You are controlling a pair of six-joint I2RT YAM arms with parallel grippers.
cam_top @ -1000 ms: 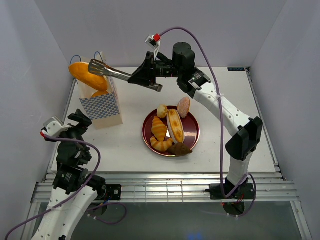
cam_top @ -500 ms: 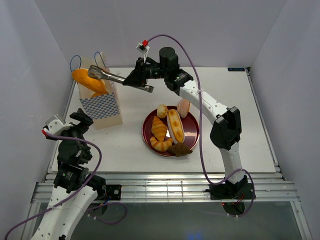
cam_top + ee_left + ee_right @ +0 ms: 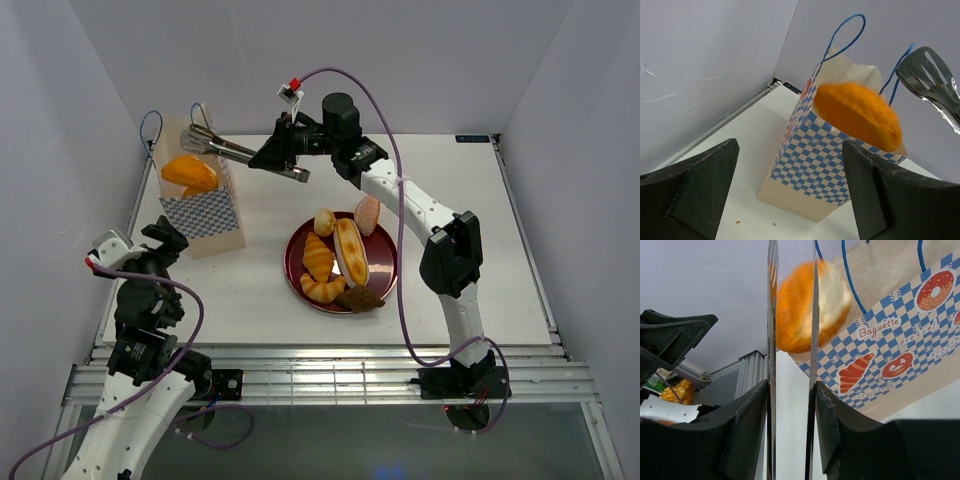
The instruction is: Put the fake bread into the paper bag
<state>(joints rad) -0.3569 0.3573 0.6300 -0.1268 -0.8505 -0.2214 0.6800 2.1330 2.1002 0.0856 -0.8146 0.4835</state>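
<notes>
My right gripper (image 3: 285, 160) is part open, holding metal tongs (image 3: 215, 148), whose tips hang over the paper bag (image 3: 205, 215). An orange-brown bun (image 3: 188, 172) sits in the bag's mouth, free of the tongs. In the right wrist view the tongs' blades (image 3: 772, 340) stand apart between my right gripper's (image 3: 791, 405) fingers, with the blurred bun (image 3: 805, 305) beyond them above the bag (image 3: 900, 340). My left gripper (image 3: 790, 200) is open and empty, facing the bag (image 3: 815, 150), the bun (image 3: 857, 115) and the tongs' tip (image 3: 932, 75).
A dark red plate (image 3: 391, 266) at mid-table holds a round bun (image 3: 324, 221), an oblong roll (image 3: 351, 250), a pinkish bun (image 3: 368, 213), two croissants (image 3: 318, 258) and a dark brown piece (image 3: 360, 297). White walls enclose the table.
The tongs carried the orange bun over the bag and let it go; it has dropped from the tips into the bag's mouth. The right arm drew back slightly. The left arm is still.
</notes>
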